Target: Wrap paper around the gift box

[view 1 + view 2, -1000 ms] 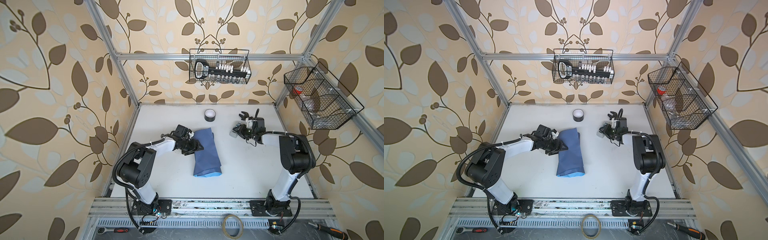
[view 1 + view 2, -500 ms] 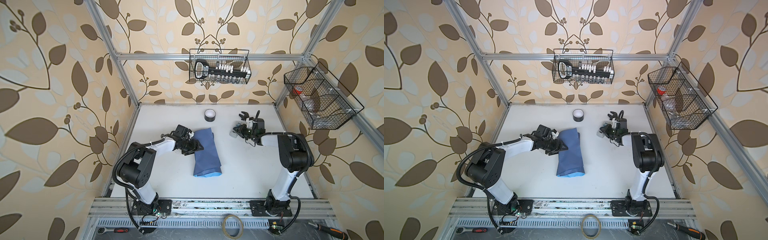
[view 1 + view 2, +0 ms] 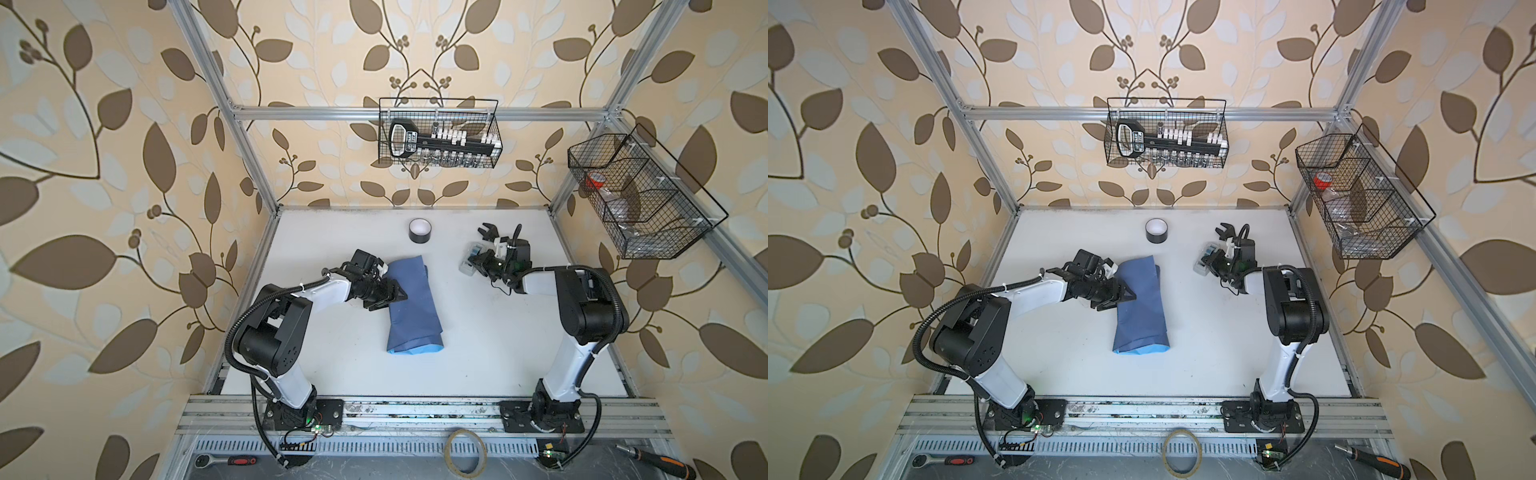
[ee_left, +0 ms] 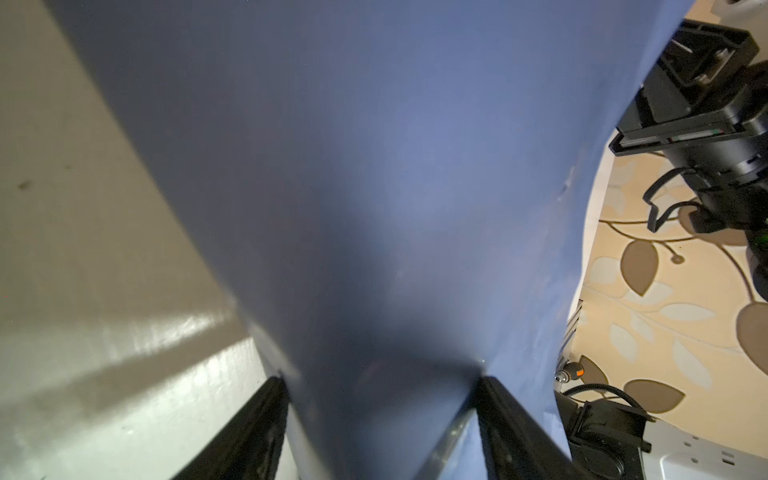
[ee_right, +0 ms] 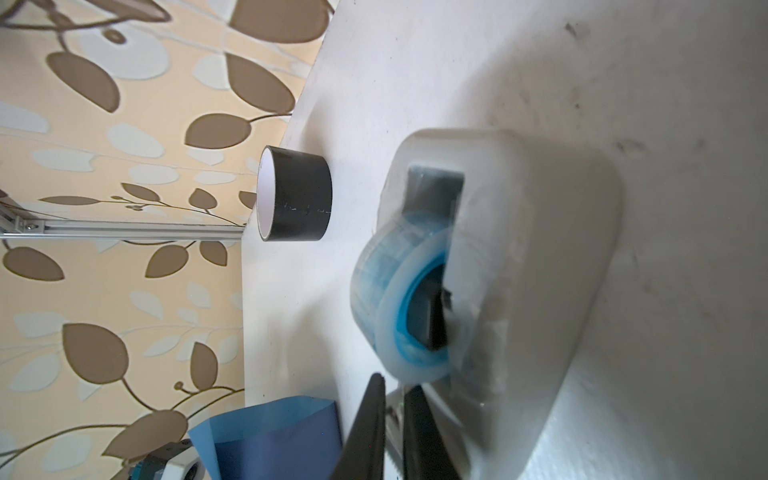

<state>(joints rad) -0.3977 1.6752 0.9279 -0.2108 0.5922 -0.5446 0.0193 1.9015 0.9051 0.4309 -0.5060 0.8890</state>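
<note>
My right jaws, lately apart, clench at the tape dispenser (image 5: 528,249); left jaws grasp the paper (image 4: 374,199), clearest from the wrist.

White counter (image 3: 478,353), matte, a few dark scuffs. Four items lie on it, one a black object behind the tape dispenser. At about centre: the paper (image 3: 415,316), folded into a long bundle, slate-blue face up, light-blue edge showing at its 6 o'clock end. At 12 o'clock, near the back edge: black tape roll (image 3: 419,231), flat, hole upward. At 1–2 o'clock: clear tape dispenser (image 3: 468,266), apart from both.
</note>
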